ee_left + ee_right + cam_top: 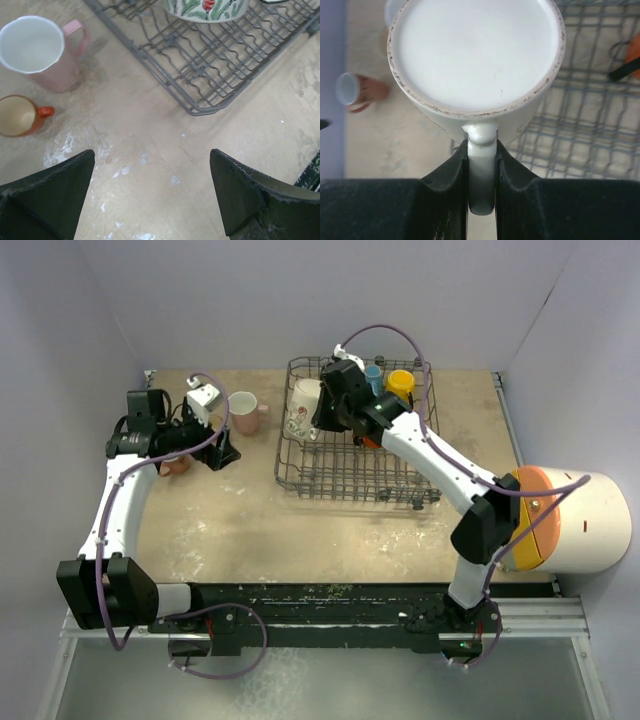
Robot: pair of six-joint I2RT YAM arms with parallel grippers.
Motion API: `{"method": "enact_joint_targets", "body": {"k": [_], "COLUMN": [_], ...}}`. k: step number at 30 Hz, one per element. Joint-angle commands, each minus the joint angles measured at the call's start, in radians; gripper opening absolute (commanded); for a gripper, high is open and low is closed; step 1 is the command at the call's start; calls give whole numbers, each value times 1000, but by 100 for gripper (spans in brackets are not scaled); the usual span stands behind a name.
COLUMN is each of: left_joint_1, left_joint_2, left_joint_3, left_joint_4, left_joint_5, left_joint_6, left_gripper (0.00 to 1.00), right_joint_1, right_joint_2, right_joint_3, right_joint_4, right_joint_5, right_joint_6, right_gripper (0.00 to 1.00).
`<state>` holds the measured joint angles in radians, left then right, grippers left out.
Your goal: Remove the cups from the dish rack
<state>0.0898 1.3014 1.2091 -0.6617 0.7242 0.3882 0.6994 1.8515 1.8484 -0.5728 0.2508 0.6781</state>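
Right end effector (pixel 481 148) is narrow, clamped on the handle (pixel 481 175) of the big white mug (pixel 475 55), one finger each side of the loop. The mug body sits straight ahead of the fingers and touches nothing else that I can see. Its unglazed base ring faces the right wrist camera, so the mouth points away from it. Mug axis runs roughly along the end effector's reach, with the handle on the near side. From the top view the white mug (pixel 303 410) is at the left end of the dish rack (pixel 350 478), inside the wire wall. I can't tell if it is lifted off the prongs yet.

Blue cup (pixel 373 375) and yellow cup (pixel 400 383) sit at the rack's far edge, behind the right arm.

Left end effector (pixel 151 156) is spread wide, holding nothing, over bare worktop (pixel 165 130) left of the rack. The pink mug (pixel 37 52) and orange mug (pixel 17 116) stand just ahead of it, well apart from the rack corner.

Key relation, as I judge it: the set-down area lies to the robot's left of the held mug, across the rack's left wall. The mug likely has to go up before it goes sideways, or the rim snags the wire. The left arm is nearer that area, but the right arm has the grip.
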Motion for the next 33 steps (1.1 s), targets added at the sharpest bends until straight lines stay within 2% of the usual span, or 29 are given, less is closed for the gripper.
{"method": "enact_joint_targets", "body": {"k": [1, 4, 10, 18, 24, 29, 33], "left_joint_1": [-48, -104, -169, -178, -179, -179, -180], "left_joint_2": [-36, -46, -157, -230, -369, -449, -452], "left_joint_3": [15, 3, -108, -167, -300, -395, -426], "left_joint_4": [-35, -74, 18, -12, 235, 345, 401], "left_joint_5": [117, 115, 83, 1, 26, 37, 40], "left_joint_6": [128, 175, 249, 636, 668, 753, 761], "left_gripper": [99, 99, 99, 99, 99, 96, 94], "right_joint_1": [-2, -4, -10, -37, -36, -35, -23], "right_joint_2": [-137, -169, -185, -223, -271, -287, -299], "right_joint_3": [-96, -178, -278, -444, -613, -689, -711], "right_joint_4": [220, 302, 470, 749, 967, 1157, 1207], "right_joint_5": [-218, -307, -454, -632, -677, -671, -670], "right_joint_6": [165, 245, 376, 579, 708, 803, 840], "right_gripper": [0, 0, 0, 0, 0, 0, 0]}}
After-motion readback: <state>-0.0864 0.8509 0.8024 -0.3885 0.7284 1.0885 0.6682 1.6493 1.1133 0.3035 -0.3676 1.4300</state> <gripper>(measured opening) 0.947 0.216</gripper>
